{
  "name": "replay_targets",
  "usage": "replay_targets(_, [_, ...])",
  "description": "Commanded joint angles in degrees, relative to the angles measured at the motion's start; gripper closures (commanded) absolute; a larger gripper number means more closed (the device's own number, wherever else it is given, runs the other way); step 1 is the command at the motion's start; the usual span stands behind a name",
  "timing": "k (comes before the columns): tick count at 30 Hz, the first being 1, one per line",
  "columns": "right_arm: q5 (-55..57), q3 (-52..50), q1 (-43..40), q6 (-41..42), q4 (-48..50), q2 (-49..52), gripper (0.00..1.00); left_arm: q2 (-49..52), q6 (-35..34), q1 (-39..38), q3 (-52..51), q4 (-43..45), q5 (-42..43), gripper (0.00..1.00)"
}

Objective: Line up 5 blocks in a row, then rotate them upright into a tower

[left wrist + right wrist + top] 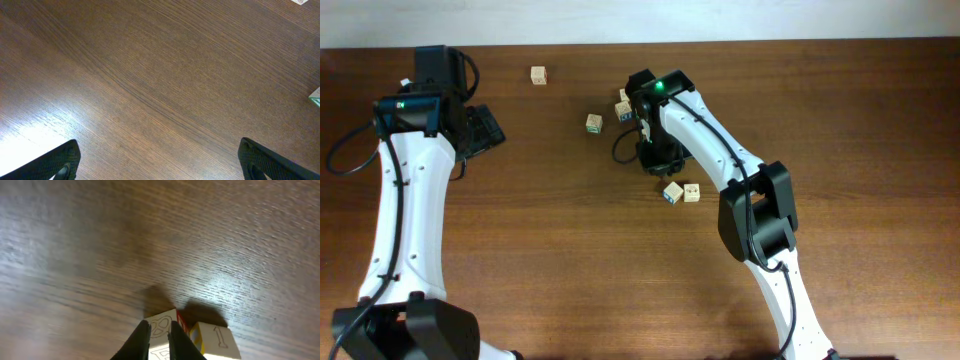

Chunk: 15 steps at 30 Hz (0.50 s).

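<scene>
Two printed wooden blocks lie side by side in mid-table, one [672, 191] with a blue mark and one [692, 191] paler. My right gripper [658, 160] points down just behind them. In the right wrist view its fingers [159, 325] stand nearly together over the top face of a block [167, 316] printed with an outline picture, leaving only a narrow slit and holding nothing. A block marked "1" [217, 337] touches that one on the right. My left gripper [480, 128] hangs open at the far left over bare wood, its fingers [60, 160] wide apart.
More cubes lie at the back: one [594, 123] left of the right arm's wrist, two [623, 105] close together against it, and a lone one [539, 75] further left. A cube's corner [315, 97] shows at the right edge of the left wrist view.
</scene>
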Motion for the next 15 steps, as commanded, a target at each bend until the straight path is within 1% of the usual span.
replay_targets(1, [1.16,-1.33,0.00,-7.04,0.96,-0.31,0.85,0.11,-0.74,-0.02,0.79,-0.07,-1.18,0.01])
replay_targets(7, [1.16,-3.78,-0.17,-6.71,2.38,-0.31,0.85,0.11,-0.74,-0.02,0.79,-0.07,-1.18,0.01])
replay_targets(11, [1.16,-3.87,-0.48,-0.48,2.62,-0.28,0.90,0.11,-0.74,-0.02,0.79,-0.07,-1.18,0.01])
replay_targets(15, [1.11,-3.87,-0.48,5.33,1.92,-0.28,0.92,0.11,-0.74,-0.02,0.79,-0.07,-1.18,0.01])
